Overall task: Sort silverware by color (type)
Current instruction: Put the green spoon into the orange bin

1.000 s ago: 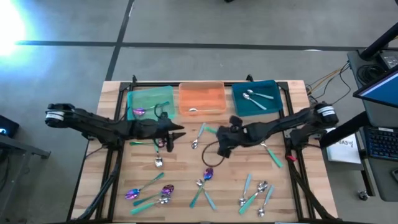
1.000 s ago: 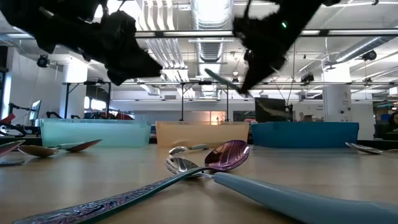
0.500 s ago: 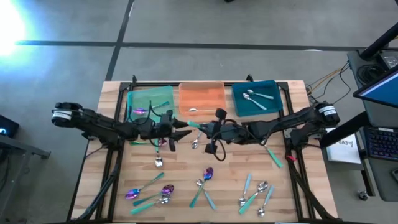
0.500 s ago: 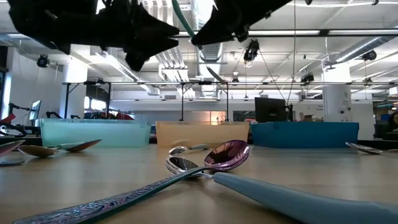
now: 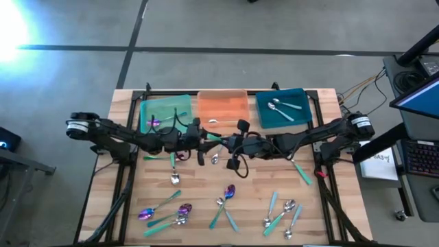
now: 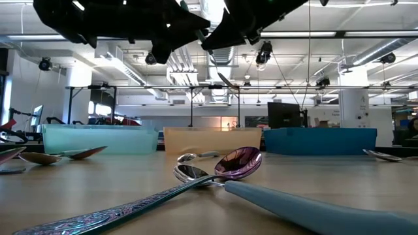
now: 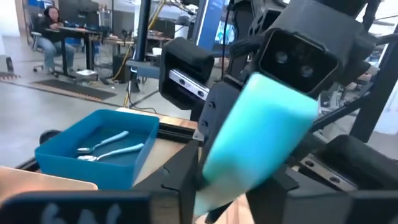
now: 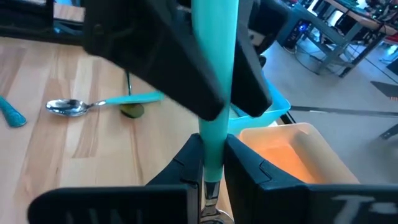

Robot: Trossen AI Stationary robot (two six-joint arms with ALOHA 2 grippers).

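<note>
A spoon (image 5: 215, 138) with a teal handle and a silver bowl is up in the air over the table's middle, between my two grippers. My right gripper (image 5: 226, 142) is shut on it. My left gripper (image 5: 203, 145) is open, and its fingers (image 8: 186, 81) stand on either side of the handle's free end (image 7: 255, 143). Three trays line the far edge. The green tray (image 5: 171, 103) holds a purple-headed spoon. The orange tray (image 5: 223, 97) holds one silver spoon. The teal tray (image 5: 296, 96) holds two spoons. My right gripper pinches the spoon's teal handle (image 8: 213, 146) between its two fingers, near the bowl end. It comes level from the table's right. The spoon is lifted clear, its handle pointing at my left gripper. My left gripper flanks the handle's free end; I cannot tell whether it touches.
Loose spoons lie on the wooden table: two (image 5: 175, 171) below my left arm, one (image 5: 216, 154) under the grippers, and groups at the near left (image 5: 164, 213), near middle (image 5: 226, 202) and near right (image 5: 281, 213). Another (image 5: 302, 171) lies under my right arm.
My right gripper has carried the spoon up and toward the table's left, its handle turned toward my left gripper, and has then kept still. My left gripper has moved toward the table's right until its open fingers stand around the handle's free end.
</note>
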